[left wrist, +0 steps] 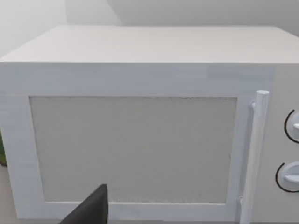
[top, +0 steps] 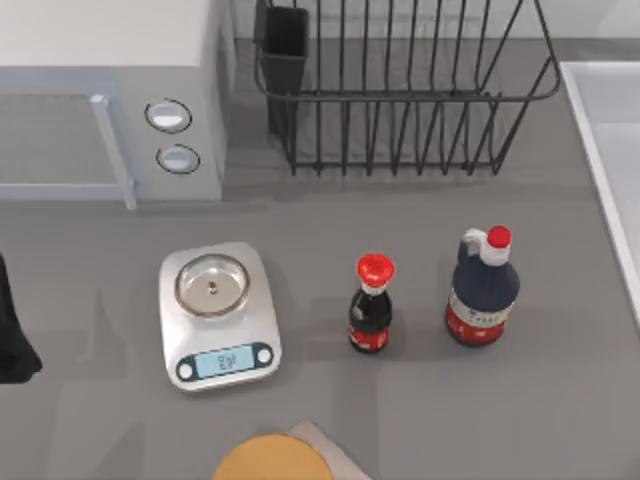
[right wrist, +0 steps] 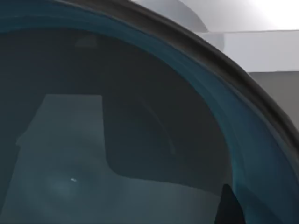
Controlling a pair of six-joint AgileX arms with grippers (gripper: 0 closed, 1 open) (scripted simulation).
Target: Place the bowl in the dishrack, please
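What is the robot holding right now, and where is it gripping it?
That cannot be told. The right wrist view looks closely into the bowl, with a dark fingertip near its rim, but no grip shows. The left arm sits by the microwave.

Soft even light, faint shadows, pale sheen inside the bowl.

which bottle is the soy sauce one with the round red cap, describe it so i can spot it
Start at the dishrack at the table's far side and come toward the near edge: two bottles stand there. It is the small bottle, beside the scale. It is shorter and slimmer than the big bottle to its right.
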